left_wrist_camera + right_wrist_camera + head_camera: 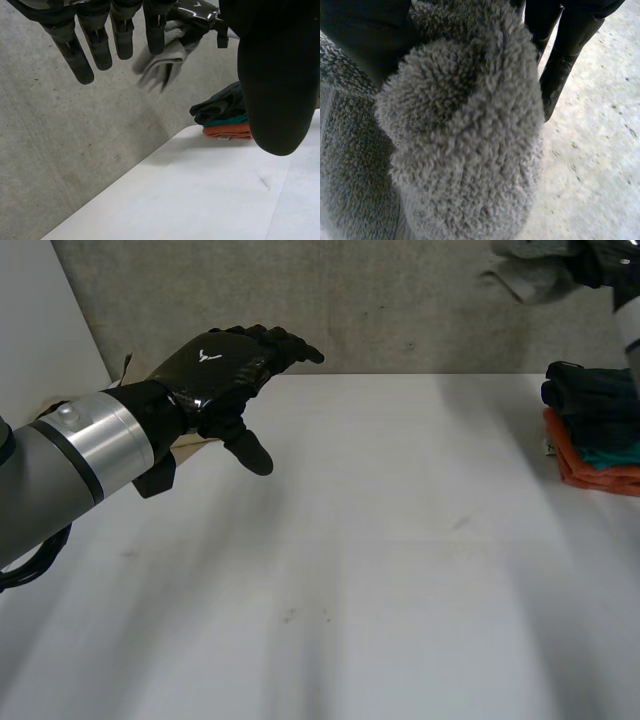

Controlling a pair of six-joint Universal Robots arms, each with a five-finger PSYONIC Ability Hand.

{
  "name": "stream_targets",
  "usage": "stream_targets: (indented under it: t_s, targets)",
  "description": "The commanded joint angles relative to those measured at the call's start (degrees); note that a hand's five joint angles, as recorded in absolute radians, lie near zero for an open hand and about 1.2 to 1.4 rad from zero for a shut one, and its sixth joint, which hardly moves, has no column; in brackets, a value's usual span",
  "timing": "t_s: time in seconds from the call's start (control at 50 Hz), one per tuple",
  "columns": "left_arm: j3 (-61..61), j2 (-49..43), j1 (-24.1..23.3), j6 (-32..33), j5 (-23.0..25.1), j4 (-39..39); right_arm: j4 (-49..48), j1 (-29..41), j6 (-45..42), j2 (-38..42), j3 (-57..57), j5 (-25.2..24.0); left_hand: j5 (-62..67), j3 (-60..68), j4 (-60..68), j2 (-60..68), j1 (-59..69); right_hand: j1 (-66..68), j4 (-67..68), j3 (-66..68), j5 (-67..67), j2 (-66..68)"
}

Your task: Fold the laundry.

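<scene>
- The stack of folded clothes [598,435] is cut off by the frame edge, so its outer side is unseen
- Beyond the stack, the right hand [603,262] is cropped at the corner, clutching a grey towel [527,275]
- Up close, the towel hides most of that hand's palm

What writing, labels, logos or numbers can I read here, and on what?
No words or numbers are readable.
On the left hand: small white emblem, no letters.
On the right hand, gripping the grey towel: a like emblem.
On the orange folded cloth: small white tag, too small to read.
</scene>
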Motion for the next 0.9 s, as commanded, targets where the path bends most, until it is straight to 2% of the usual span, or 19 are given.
stream_targets:
  t_s: [0.02,0.16,0.22,0.32,0.46,0.52,0.54,0.56,0.58,0.6,0.7,0.9]
  targets:
    - [-0.09,-0.09,-0.01,0.04,0.01,0.01,-7.74,-10.56,3.59,3.30,6.50,-5.76,2.98,3.14,2.98,3.03,3.06,28.09,11.96,13.54,17.00,13.59]
    - [-0.44,-0.53,-0.18,-0.23,-0.08,1.41,-10.73,-17.85,3.33,7.17,15.80,-8.57,2.98,3.14,2.98,3.03,3.06,28.09,11.96,13.54,17.00,13.59]
    - [-0.71,-0.79,-0.27,-0.66,-0.17,1.85,-11.88,-18.65,3.15,7.26,18.89,-9.72,2.98,3.14,2.98,3.03,3.06,28.09,11.96,13.54,17.00,13.59]
    - [-0.80,-0.97,-0.62,-1.10,-1.14,2.03,-15.12,-21.63,2.98,5.60,27.31,-14.19,3.15,3.31,3.14,3.20,3.22,28.09,11.96,13.54,17.00,13.59]
    - [-0.88,-0.97,-0.89,-1.11,-1.58,2.03,-15.66,-22.08,2.63,0.67,32.87,-16.14,3.15,3.31,3.14,3.20,3.23,28.09,11.96,13.54,17.00,13.59]
    - [-0.88,-0.97,-0.89,-1.11,-1.58,2.12,-14.34,-21.90,2.45,-1.35,33.84,-15.87,2.98,3.14,2.98,3.03,3.06,10.56,-5.57,-3.99,-0.52,-3.93]
    - [-0.88,-0.97,-0.97,-1.11,-1.58,2.12,-13.99,-21.90,2.45,-1.70,34.10,-15.79,2.98,3.14,2.98,3.03,3.06,0.33,-15.80,-14.22,-10.76,-14.17]
    - [-0.88,-0.97,-0.97,-1.11,-1.66,2.12,-12.94,-21.81,2.36,-2.75,34.54,-15.26,2.98,3.14,2.98,3.03,3.06,-24.75,-40.89,-39.31,-35.84,-39.25]
    - [-0.88,-0.97,-0.89,-1.11,-1.58,2.12,-12.24,-21.73,2.36,-3.28,34.81,-15.08,2.98,3.14,2.98,3.03,3.06,-37.33,-53.46,-51.88,-48.41,-51.83]
    - [-0.88,-0.97,-0.97,-1.11,-1.66,2.12,-11.36,-21.73,2.45,-3.98,34.98,-14.82,2.98,3.14,2.98,3.03,3.06,-41.91,-58.04,-56.46,-53.00,-56.41]
    - [-0.88,-1.14,-0.97,-1.11,-1.66,2.12,-3.46,-21.73,2.01,-8.28,35.16,-10.88,2.98,3.14,2.98,3.03,3.06,-41.91,-58.04,-56.46,-53.00,-56.41]
    - [-0.88,-1.14,-0.80,-1.19,-1.58,2.12,11.31,-23.30,-2.99,-16.46,37.70,-6.21,2.65,2.80,2.64,2.70,2.72,-41.91,-58.04,-56.46,-53.00,-56.41]
